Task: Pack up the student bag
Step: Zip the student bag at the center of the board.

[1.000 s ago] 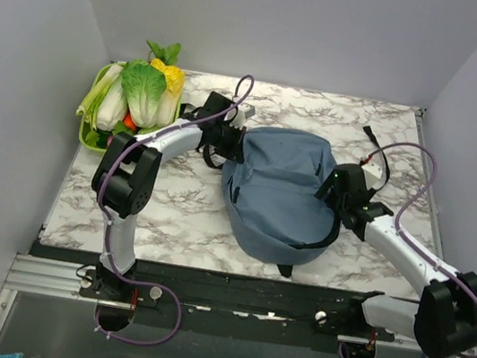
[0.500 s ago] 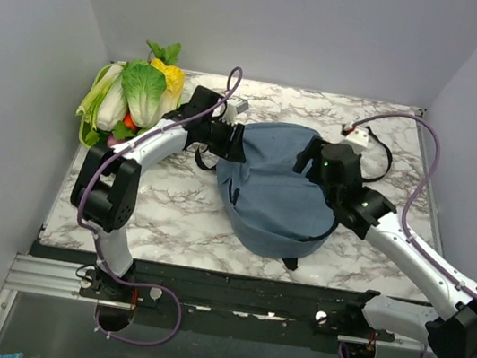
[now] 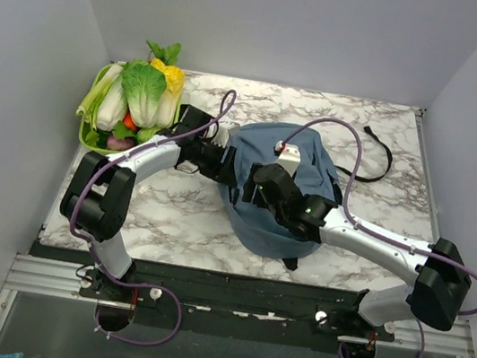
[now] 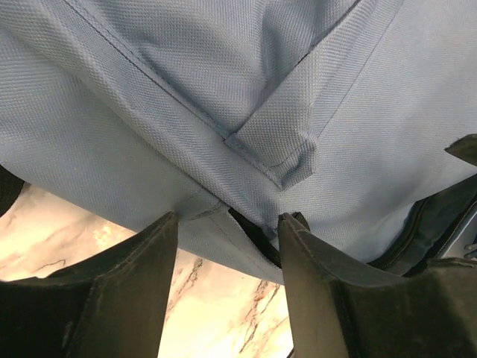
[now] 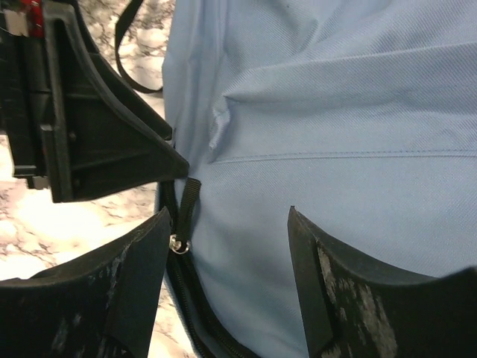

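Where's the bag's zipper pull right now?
In the right wrist view, the zipper pull lies on the student bag's edge, just inside the right claw's finger at picture left.

The overhead camera looks down from behind onto the whole table; both wrist cameras sit tight against the bag, sharing its blue cloth.

**Where things lie on the bench**

We find the student bag mid-bench. A tray of vegetables sits in the far left corner. The left claw is at the bag's left edge, and the right claw hangs over its left half. A strap trails behind on the right.
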`<state>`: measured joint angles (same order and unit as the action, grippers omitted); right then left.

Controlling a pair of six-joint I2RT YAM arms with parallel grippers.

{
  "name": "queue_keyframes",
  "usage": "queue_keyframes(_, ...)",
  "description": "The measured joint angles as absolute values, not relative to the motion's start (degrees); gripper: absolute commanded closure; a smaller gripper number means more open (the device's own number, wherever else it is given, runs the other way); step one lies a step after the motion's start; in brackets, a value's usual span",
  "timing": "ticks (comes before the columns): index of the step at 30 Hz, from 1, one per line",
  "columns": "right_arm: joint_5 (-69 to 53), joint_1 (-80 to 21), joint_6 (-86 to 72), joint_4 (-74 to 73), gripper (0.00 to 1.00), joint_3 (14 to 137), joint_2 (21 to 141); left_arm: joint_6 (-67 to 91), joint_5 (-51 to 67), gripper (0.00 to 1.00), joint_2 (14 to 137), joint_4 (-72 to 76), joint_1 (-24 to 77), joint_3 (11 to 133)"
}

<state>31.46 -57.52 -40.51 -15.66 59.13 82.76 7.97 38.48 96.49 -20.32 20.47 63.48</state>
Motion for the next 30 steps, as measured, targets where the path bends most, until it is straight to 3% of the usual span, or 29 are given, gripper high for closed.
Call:
queue_keyframes(4, 31.55, -57.84, -40.53, -13.74, 0.29, 58.87, 81.91, 8.12, 38.44, 0.39, 96.49, -19.46, 20.34, 63.22)
queue_keyframes(11, 31.70, -59.57, -40.95, -11.44, 0.29, 57.36, 81.89, 9.89, 38.24, 0.57, 97.69, -14.59, 20.32, 63.24)
queue_keyframes(16, 31.75, -60.84, -41.78, -9.56, 0.30, 55.16, 82.26, 11.00, 38.24, 0.57, 99.37, -12.80, 20.32, 63.24)
queue_keyframes(19, 31.73, -61.10, -42.15, -8.99, 0.31, 54.92, 83.48, 11.49, 38.35, 0.67, 99.55, -12.29, 20.32, 63.18)
queue_keyframes(20, 31.73, -61.12, -42.22, -8.64, 0.31, 54.92, 84.05, 11.77, 38.46, 0.77, 99.57, -11.90, 20.32, 63.05)
queue_keyframes(24, 31.75, -61.14, -42.63, -8.21, 0.33, 54.94, 86.85, 12.62, 38.72, 0.99, 99.57, -11.31, 20.32, 62.87)
queue_keyframes(30, 32.16, -61.14, -42.68, -7.99, 0.35, 56.12, 90.11, 15.51, 38.72, 1.00, 99.15, -10.28, 20.21, 62.98)
